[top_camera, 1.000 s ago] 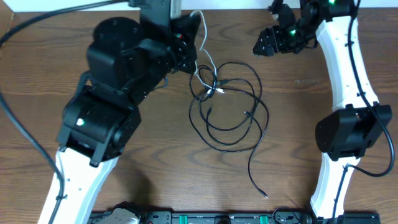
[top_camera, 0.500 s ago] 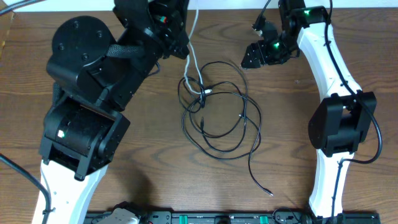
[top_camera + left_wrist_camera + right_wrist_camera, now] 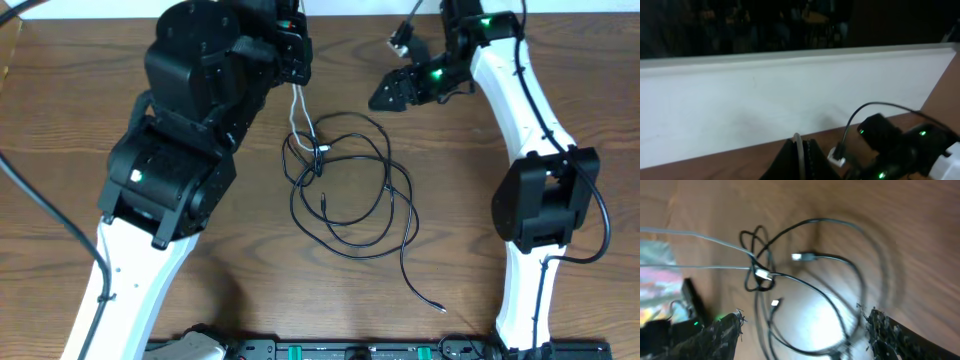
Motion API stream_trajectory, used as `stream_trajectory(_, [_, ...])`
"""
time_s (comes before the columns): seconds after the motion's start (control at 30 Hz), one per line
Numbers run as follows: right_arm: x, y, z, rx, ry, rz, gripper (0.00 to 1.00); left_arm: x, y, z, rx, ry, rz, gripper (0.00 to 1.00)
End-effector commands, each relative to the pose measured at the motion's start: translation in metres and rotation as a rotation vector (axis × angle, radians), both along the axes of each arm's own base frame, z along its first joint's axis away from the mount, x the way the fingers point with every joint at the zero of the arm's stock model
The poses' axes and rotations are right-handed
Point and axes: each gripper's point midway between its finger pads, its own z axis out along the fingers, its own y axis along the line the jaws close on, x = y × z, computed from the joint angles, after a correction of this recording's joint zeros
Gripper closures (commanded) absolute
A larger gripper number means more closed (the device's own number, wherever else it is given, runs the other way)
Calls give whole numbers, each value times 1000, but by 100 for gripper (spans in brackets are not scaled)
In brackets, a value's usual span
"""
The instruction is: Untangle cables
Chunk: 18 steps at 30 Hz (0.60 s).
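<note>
Left end effector [image 3: 800, 159] clamped on white cable [image 3: 298, 112], which runs straight to the knot [image 3: 318, 150]. Right end effector [image 3: 392, 93] spread wide (empty), black cable [image 3: 352, 190] looped on surface [image 3: 60, 150] just ahead, nearer it.

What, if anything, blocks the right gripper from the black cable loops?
Probably nothing, yes: right gripper hangs open beside the black cable loops, bare table between; left gripper pinches the white cable on the tangle's other side, out of its path.
</note>
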Motion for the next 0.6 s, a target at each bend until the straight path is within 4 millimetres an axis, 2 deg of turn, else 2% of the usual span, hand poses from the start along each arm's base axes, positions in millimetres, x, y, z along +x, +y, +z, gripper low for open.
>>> stream_trajectory(0.0, [-20,37,-3,68,16,104,23,-14,8,21,-10,-57,4,93])
stream_trajectory(0.07, [-25,50,-9,55,23,113,26,-14,10,21,-17,-54,14,93])
stream_trajectory(0.17, [-22,64,-28,-20,77,16,29,-14,11,23,-30,-53,20,93])
stream_trajectory(0.27, [-21,87,-43,-18,98,-36,30,-14,11,23,-35,-52,22,93])
stream_trajectory(0.43, [-26,108,-55,7,123,-65,28,-13,14,22,-31,-49,39,93])
stream_trajectory(0.57, [-28,117,-59,14,125,-70,27,-13,14,22,-32,-49,39,93])
